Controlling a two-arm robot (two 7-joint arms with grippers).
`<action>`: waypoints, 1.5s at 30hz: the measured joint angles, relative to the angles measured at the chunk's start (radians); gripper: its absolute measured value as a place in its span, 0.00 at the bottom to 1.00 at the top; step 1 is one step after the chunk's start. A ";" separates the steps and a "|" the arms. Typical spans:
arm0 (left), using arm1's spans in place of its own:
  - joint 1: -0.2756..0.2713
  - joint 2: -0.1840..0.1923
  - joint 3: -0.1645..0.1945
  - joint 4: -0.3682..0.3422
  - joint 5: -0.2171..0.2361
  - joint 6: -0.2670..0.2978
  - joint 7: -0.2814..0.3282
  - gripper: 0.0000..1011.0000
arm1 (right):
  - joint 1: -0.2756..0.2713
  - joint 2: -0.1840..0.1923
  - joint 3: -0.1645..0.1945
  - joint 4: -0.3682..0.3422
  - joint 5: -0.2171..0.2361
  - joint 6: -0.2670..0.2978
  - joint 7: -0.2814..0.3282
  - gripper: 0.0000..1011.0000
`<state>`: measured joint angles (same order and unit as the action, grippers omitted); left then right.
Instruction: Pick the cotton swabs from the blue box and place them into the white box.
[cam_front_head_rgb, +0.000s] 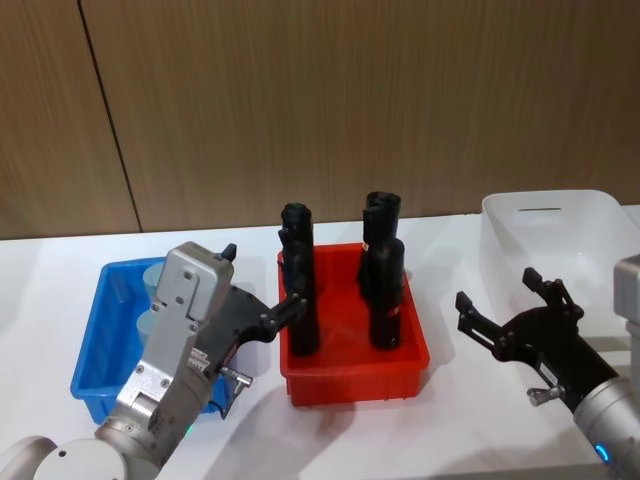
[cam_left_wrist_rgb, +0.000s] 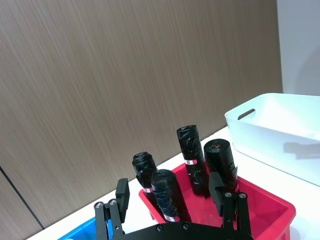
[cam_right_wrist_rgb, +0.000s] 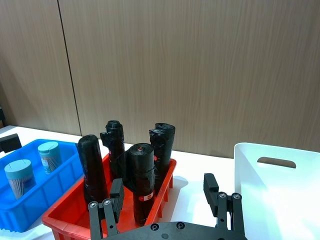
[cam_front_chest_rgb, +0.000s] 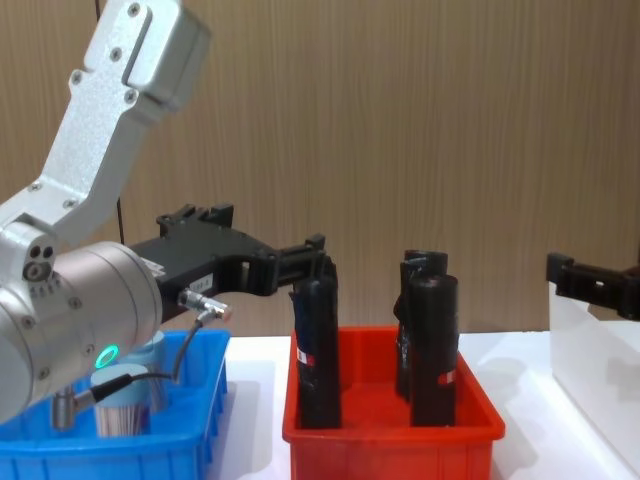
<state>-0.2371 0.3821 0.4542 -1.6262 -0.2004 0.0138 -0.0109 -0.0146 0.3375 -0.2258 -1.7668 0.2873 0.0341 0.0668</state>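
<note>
Left claw (cam_front_head_rgb: 263, 276): big and close up front, poised over the seam between the blue box (cam_front_head_rgb: 98, 335) and the red bin (cam_front_head_rgb: 355, 385), spread wide, gripping nothing.
Forward finger (cam_front_head_rgb: 290, 305): right up by the front-left black cylinder (cam_front_head_rgb: 303, 320), near its top in the chest view; touching or not, cannot tell.
Cotton swabs (cam_right_wrist_rgb: 49, 155): two clear jars with pale blue lids, standing upright inside the blue box, one toward the back wall, the other (cam_right_wrist_rgb: 20, 177) nearer the front, wooden sticks showing through the sides.
Blue box again: on the left of the counter (cam_front_head_rgb: 40, 290), just beside the red bin, partly hidden behind the left arm in the head view.
Red bin load: four black cylinders standing in it, red-and-white labels low on their sides.
White box (cam_front_head_rgb: 600, 215): far right, beyond the red bin and well apart from the blue box, slot handle near its rim.
Right claw (cam_front_head_rgb: 497, 288): over the counter between red bin and white box, fingers parted, holding nothing.
Backdrop: brown wood panelling behind the white counter.
</note>
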 joint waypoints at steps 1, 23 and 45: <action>0.000 0.000 0.000 0.000 0.000 0.000 0.000 0.99 | 0.000 0.000 0.000 0.000 0.000 0.000 0.000 0.99; -0.001 -0.007 -0.004 0.009 -0.025 0.013 -0.004 0.99 | 0.000 0.000 0.000 0.000 0.000 0.000 0.000 0.99; 0.002 0.033 -0.071 0.064 -0.121 0.125 0.037 0.99 | 0.000 0.000 0.000 0.000 0.000 0.000 0.000 0.99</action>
<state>-0.2352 0.4154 0.3831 -1.5626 -0.3215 0.1387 0.0261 -0.0147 0.3375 -0.2258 -1.7668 0.2873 0.0341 0.0668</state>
